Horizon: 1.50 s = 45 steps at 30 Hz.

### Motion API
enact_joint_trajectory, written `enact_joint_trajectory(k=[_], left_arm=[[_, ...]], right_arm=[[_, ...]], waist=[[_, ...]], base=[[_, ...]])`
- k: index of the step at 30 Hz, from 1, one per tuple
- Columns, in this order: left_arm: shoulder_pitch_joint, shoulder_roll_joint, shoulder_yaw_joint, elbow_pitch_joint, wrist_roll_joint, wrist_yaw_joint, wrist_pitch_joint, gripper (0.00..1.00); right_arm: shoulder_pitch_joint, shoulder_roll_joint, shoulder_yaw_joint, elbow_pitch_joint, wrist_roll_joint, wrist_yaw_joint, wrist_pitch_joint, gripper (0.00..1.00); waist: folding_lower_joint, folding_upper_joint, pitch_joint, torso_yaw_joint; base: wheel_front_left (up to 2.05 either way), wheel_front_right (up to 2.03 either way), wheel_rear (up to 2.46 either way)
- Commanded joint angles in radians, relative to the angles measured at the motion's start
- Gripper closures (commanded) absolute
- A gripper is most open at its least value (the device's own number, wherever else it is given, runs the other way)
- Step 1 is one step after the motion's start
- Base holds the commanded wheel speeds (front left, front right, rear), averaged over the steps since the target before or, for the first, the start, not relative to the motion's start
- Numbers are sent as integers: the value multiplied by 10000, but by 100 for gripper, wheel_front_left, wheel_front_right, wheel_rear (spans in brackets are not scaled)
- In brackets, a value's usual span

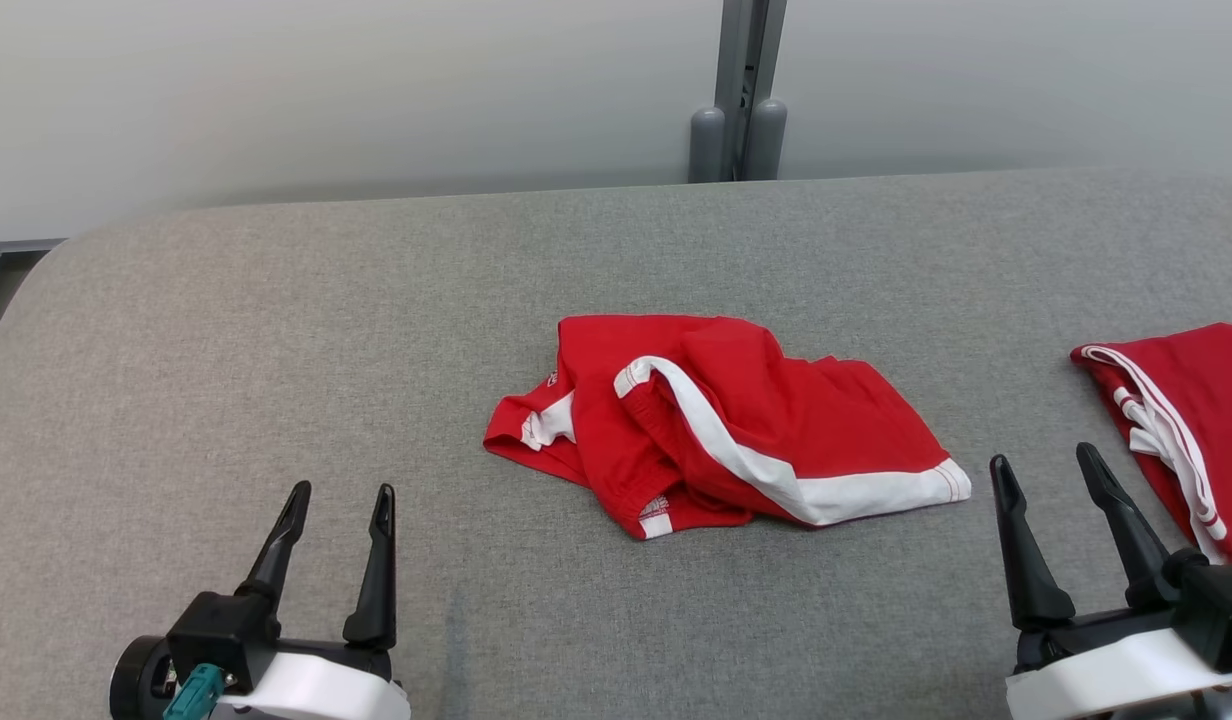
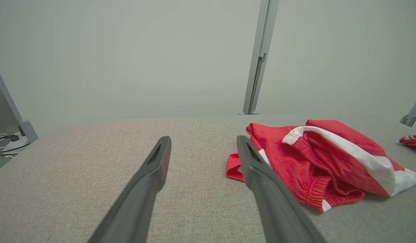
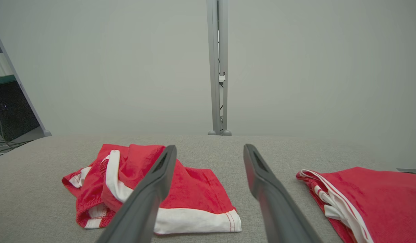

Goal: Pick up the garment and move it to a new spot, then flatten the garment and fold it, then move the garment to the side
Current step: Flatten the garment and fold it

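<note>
- The left tool (image 1: pixel 342 490) hovers at the near left over bare worktop (image 1: pixel 276 330). Its two fingers stand wide apart with nothing between them.
- The right tool (image 1: pixel 1042 457) hovers at the near right, likewise spread wide and empty. Its outer finger is just beside the second garment (image 1: pixel 1191 400).
- The garment (image 1: pixel 736 420), red with a white stripe, lies crumpled mid-worktop, between the two tools and a little beyond them, touching neither. One leg spreads fairly flat toward the right. The left part is bunched, with folds raised and an elastic hem turned up at the near edge.
- The second garment, also red with white trim, lies at the right edge, well apart from the first and partly cut off by the head view.
- Beyond the cloth the worktop runs bare to its far edge, where a grey post (image 1: pixel 741 90) stands against a pale wall (image 1: pixel 376 100).
- Step in hand, as I judge it: the very first, the pick-up. Nothing is gripped, and the garment is neither flattened nor folded.
- The next move calls for a tool to reach forward and inward, come down on a raised fold or hem, and close on enough cloth to lift it.
- The bunched left side looks the easier bite for the left tool. The right tool must steer clear of the second garment.
</note>
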Motion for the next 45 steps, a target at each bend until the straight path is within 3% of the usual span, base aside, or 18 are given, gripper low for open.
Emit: enact_joint_trajectory(k=[1, 11, 20, 25, 32, 45], left_arm=[[-106, 50, 8, 9, -6, -3, -10, 0], [-674, 5, -153, -103, -32, -127, 58, 0], [-3078, -504, -822, 86, -135, -884, 620, 0], [-4337, -788, -1236, 679, -299, -1335, 1422, 0], [-5559, -1065, -1810, 2738, -712, -2044, 2814, 0], [-6236, -1195, -2427, 4248, -1049, -2630, 3271, 0]], right_arm=[[19, -6, -17, -61, -30, 1, 32, 0], [-192, 7, -47, -132, 19, 1, 23, 0], [-683, 9, -35, -225, 22, 1, -83, 0], [-948, 11, 127, -146, -21, 1, -153, 0], [-1276, 12, 328, 119, -8, 1, -323, 0], [-1464, 13, 326, 459, 68, 1, -506, 0]], waist=[[0, -1, 12, 2], [0, -1, 300, 18], [0, -1, 1285, -66], [0, -1, 1701, -269], [0, -1, 2188, -702], [0, -1, 2426, -778]], base=[[0, 0, 0], [0, 0, 0], [0, 0, 0], [0, 0, 0], [0, 0, 0], [0, 0, 0]])
